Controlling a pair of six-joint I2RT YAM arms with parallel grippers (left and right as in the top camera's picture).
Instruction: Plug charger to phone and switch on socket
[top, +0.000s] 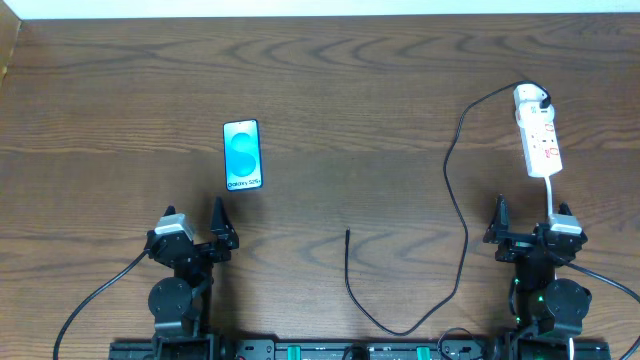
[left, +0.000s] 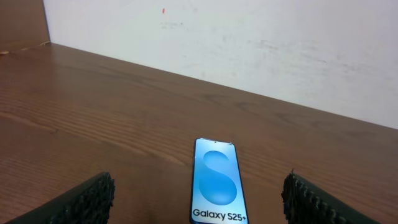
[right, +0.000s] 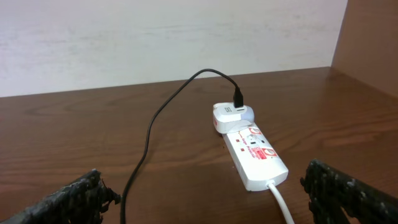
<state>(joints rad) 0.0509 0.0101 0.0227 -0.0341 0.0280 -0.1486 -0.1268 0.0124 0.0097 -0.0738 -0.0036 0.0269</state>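
The phone (top: 242, 155) lies flat, left of centre, its turquoise screen up; the left wrist view shows the phone (left: 216, 181) straight ahead between the fingers. My left gripper (top: 196, 222) hangs open a short way in front of it, holding nothing. The white socket (top: 538, 138) lies at the far right, with the white adapter (top: 530, 98) at its far end. The charger cable (top: 458, 215) runs from there in a long loop to its loose plug tip (top: 347, 233) near the table's middle. My right gripper (top: 530, 216) is open just in front of the socket (right: 255, 155), empty.
The socket's white cord (top: 551, 195) runs back toward the right arm's base. A pale wall (left: 249, 43) borders the far edge of the wooden table (top: 350, 90). Dark arm cables trail off the front edge beside both bases.
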